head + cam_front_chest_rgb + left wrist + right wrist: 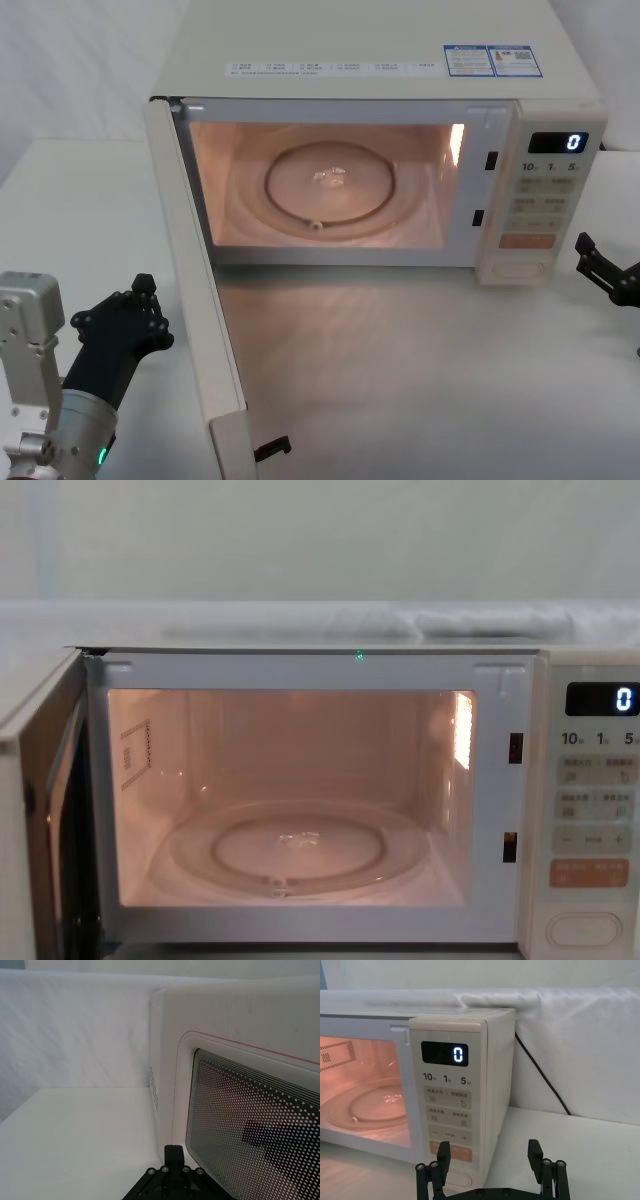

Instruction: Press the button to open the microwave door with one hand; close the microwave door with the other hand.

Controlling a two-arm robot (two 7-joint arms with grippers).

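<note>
Microwave door (pixel 205 300) stands swung wide open. We see our left gripper (pixel 140 300) beside its outer face, jaws seemingly shut and empty; right gripper (pixel 490 1157) near the button (pixel 457 1178), jaws open, empty.

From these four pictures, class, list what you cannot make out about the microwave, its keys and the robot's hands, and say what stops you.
- Left hand, chest view: whether it touches the cream-white microwave door with dark dotted glass; the hand is not in sight.
- Cream key labels, head view: too small.
- Wide cream oval button, right wrist view: partly hidden by the open right hand.
- Door's lower edge, chest view: cut off.
</note>
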